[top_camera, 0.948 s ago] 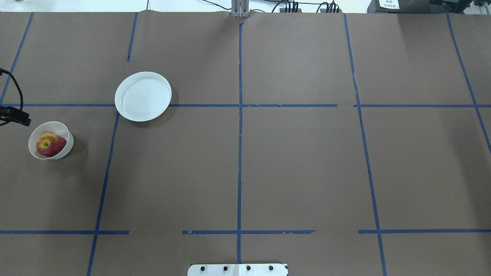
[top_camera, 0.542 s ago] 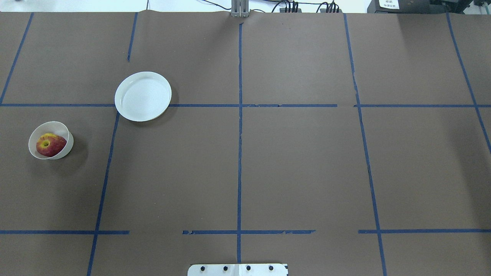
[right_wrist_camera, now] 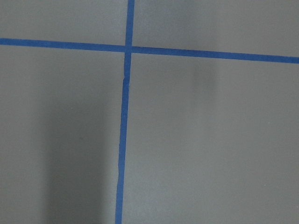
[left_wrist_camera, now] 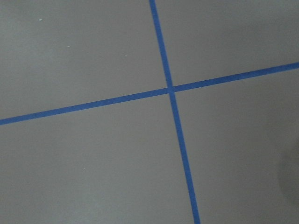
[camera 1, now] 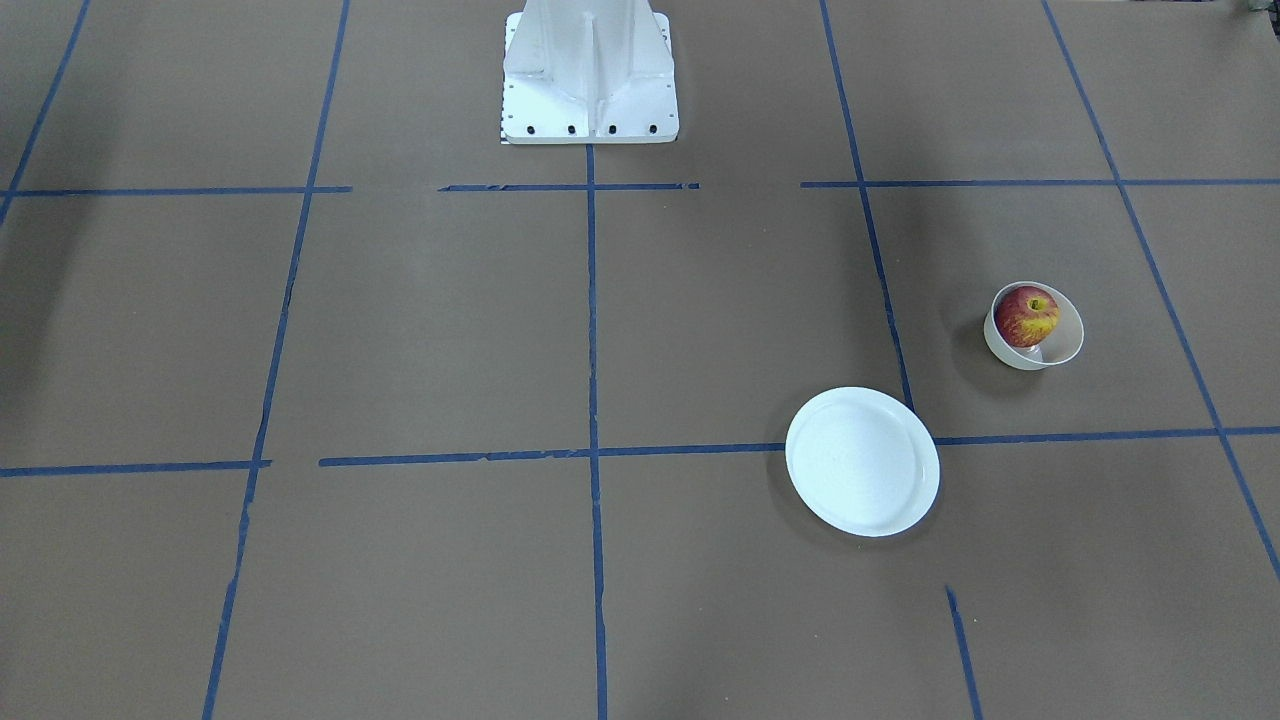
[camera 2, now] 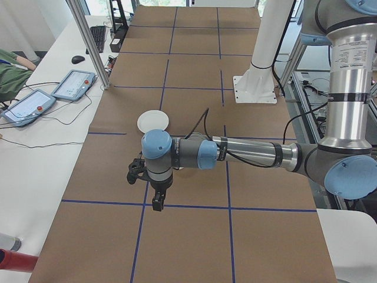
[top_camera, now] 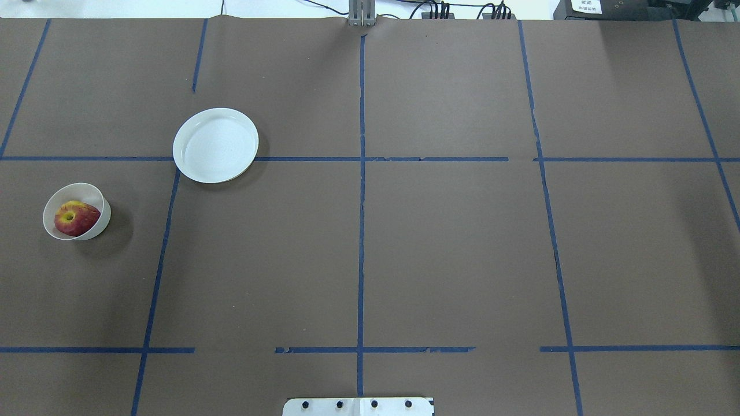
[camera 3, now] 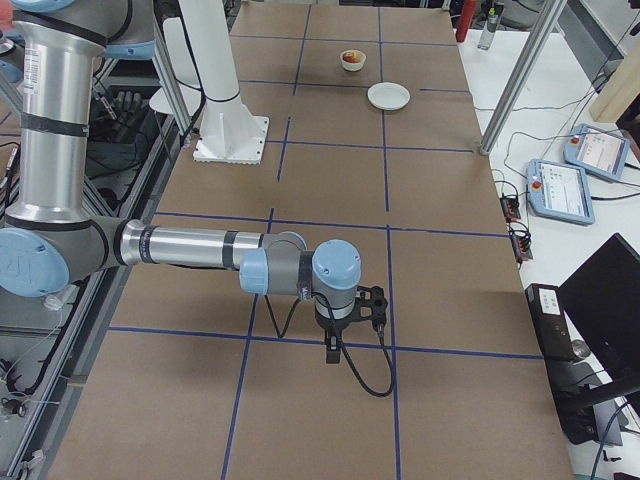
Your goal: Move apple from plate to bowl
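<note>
The red and yellow apple (top_camera: 75, 218) lies inside the small cream bowl (top_camera: 102, 222) at the table's left; the apple (camera 1: 1026, 314) and the bowl (camera 1: 1066, 346) also show in the front view. The flat white plate (top_camera: 215, 144) is bare, farther and to the right of the bowl; it also shows in the front view (camera 1: 862, 461). My left gripper (camera 2: 158, 202) shows only in the left side view, hanging over the table well off the bowl; I cannot tell if it is open. My right gripper (camera 3: 333, 350) shows only in the right side view; I cannot tell its state.
The brown table cover carries a blue tape grid (top_camera: 361, 159). The robot's white base (camera 1: 590, 75) stands at the table's robot side. Both wrist views show only brown paper and tape. Teach pendants (camera 2: 73, 84) lie on a side bench.
A dark part of my left arm at the overhead view's left edge by the bowl has gone out of view. Apple, bowl and plate have not moved.
</note>
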Action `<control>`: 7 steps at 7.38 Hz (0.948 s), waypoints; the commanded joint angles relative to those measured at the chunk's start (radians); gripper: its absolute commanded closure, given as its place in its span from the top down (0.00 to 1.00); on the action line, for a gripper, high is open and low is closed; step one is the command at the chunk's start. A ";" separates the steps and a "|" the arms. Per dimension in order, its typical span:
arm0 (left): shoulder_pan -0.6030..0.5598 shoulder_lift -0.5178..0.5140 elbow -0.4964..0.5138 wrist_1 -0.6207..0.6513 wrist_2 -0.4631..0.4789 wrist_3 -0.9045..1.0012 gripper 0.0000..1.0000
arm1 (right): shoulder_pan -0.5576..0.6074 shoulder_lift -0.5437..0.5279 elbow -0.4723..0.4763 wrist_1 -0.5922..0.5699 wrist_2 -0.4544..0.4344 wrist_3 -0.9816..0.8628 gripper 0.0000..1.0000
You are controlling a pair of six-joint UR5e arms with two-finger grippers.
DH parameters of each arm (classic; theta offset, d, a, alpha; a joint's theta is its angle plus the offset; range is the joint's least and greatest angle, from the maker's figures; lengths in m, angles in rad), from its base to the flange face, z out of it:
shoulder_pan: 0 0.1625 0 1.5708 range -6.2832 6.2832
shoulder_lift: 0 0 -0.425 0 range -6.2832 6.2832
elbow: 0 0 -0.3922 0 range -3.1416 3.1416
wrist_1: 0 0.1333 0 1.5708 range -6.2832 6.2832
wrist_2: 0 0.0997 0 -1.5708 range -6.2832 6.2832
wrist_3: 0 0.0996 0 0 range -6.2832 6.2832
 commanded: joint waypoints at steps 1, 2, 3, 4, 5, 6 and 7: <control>-0.033 -0.001 0.012 0.021 -0.019 0.005 1.00 | 0.000 0.000 0.000 -0.002 0.000 0.000 1.00; -0.033 0.001 0.015 0.022 -0.102 0.003 1.00 | 0.000 0.000 0.000 0.000 0.000 0.000 1.00; -0.031 -0.001 0.017 0.019 -0.113 0.003 1.00 | 0.000 0.000 0.000 0.000 0.000 0.000 1.00; -0.033 -0.001 0.004 0.015 -0.112 0.009 1.00 | 0.000 0.001 0.000 0.000 0.000 0.000 1.00; -0.033 -0.001 0.001 0.012 -0.115 0.011 1.00 | 0.000 0.000 0.000 0.000 0.000 0.000 1.00; -0.031 -0.002 0.012 0.010 -0.110 0.011 1.00 | 0.000 0.000 0.000 0.000 0.000 0.000 1.00; -0.031 -0.002 0.015 0.012 -0.105 0.011 1.00 | 0.000 0.001 0.000 0.000 0.000 0.000 1.00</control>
